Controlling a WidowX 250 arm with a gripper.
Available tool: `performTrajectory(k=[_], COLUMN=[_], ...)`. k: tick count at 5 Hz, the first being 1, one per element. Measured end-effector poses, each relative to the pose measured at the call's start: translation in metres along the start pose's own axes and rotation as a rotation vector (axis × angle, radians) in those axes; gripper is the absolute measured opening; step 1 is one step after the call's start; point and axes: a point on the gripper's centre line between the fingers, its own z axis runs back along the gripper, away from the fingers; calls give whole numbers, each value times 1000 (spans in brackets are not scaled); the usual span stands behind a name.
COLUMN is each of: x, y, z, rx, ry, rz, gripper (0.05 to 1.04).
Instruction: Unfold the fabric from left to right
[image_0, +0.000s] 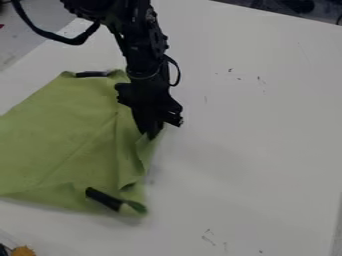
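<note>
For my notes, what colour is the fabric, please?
The fabric is yellowish green, best seen in the camera view.

No readable lettering here, folks! Just faint dark marks on the white tabletop, between one and two o'clock, and scribbles toward half past five, all illegible!

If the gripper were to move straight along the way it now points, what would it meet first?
The gripper would probably meet the edge of the green fabric, though depth is unclear.
</note>
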Motion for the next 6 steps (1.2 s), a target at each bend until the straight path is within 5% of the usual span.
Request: performTrajectory(k=[2,3,4,6], x=[10,19,25,52], y=[-25,-36,-55,-84], z=[-4,-5,-2,10], rx=[8,41,37,10], ry=[-4,18,1,-14], rz=[70,105,155,37], gripper=[810,1004,1004,1000])
